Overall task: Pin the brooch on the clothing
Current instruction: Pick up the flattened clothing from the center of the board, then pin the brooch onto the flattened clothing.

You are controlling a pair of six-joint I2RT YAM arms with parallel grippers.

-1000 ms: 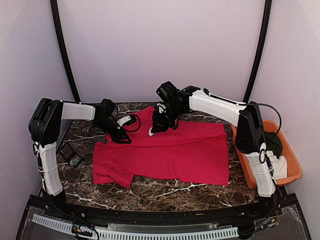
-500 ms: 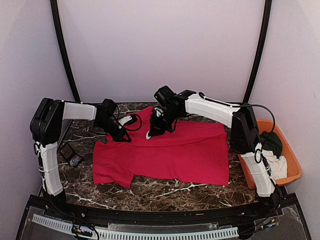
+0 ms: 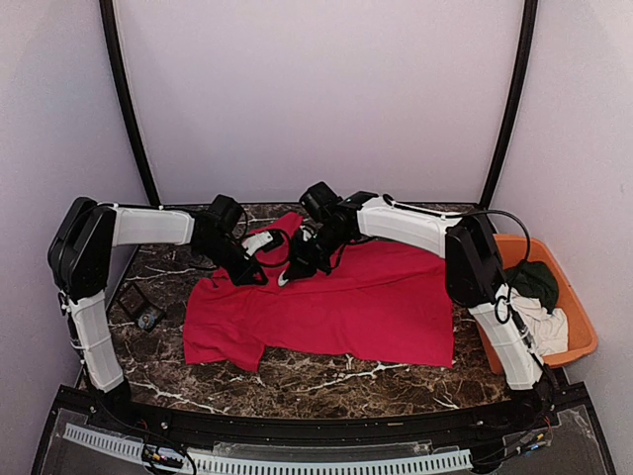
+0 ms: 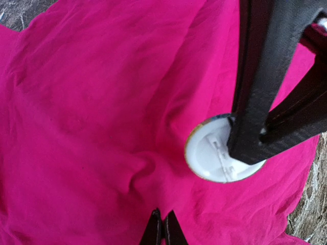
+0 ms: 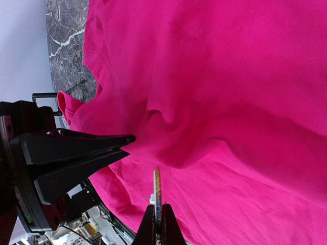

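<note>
The red T-shirt [image 3: 346, 307] lies spread on the marble table [image 3: 326, 381]. My left gripper [image 3: 252, 274] is at the shirt's upper left, shut on a pinch of the red fabric [image 4: 102, 127]; a ridge of cloth rises from its closed tips [image 4: 163, 230]. My right gripper [image 3: 292, 267] is just to its right, shut on the brooch [image 3: 284, 280]. The brooch shows its round white back [image 4: 212, 153] in the left wrist view, close above the fabric. In the right wrist view the brooch [image 5: 157, 186] is edge-on, above the shirt [image 5: 230, 102], with the left gripper's fingers [image 5: 71, 153] close at left.
An orange bin [image 3: 579, 346] at the table's right edge holds a dark green garment [image 3: 534, 280] and a white cloth [image 3: 544, 322]. A small black object [image 3: 143, 312] lies on the table at the left, beside the left arm's base.
My right gripper has carried the brooch left and lower, close to the left gripper. My left gripper has shifted a little right and closed on the shirt's upper left fabric.
</note>
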